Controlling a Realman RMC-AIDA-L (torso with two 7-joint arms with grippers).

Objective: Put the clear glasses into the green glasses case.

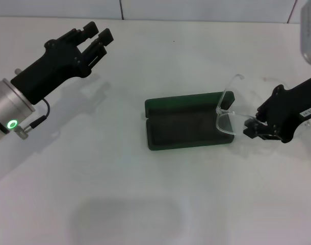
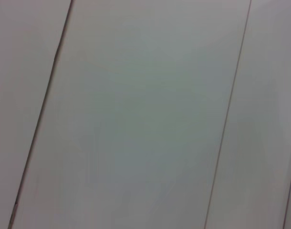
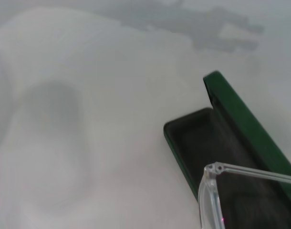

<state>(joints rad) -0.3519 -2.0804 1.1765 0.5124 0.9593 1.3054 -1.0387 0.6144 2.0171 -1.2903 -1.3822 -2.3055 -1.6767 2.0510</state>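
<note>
The green glasses case (image 1: 186,127) lies open on the white table, dark lining up and lid standing along its far side. The clear glasses (image 1: 225,116) hang tilted over the case's right end, one temple pointing up and away. My right gripper (image 1: 251,128) is shut on their right side, just beyond that end of the case. The right wrist view shows the case's open tray (image 3: 198,143), its green lid (image 3: 245,129), and a corner of the clear glasses (image 3: 210,191) above it. My left gripper (image 1: 97,34) is open and raised at the far left, well away from the case.
The white table (image 1: 120,204) runs in front of and to the left of the case. A wall seam runs along the table's far edge. A pale grey object (image 1: 309,30) sits at the top right corner. The left wrist view shows only pale panels with seams.
</note>
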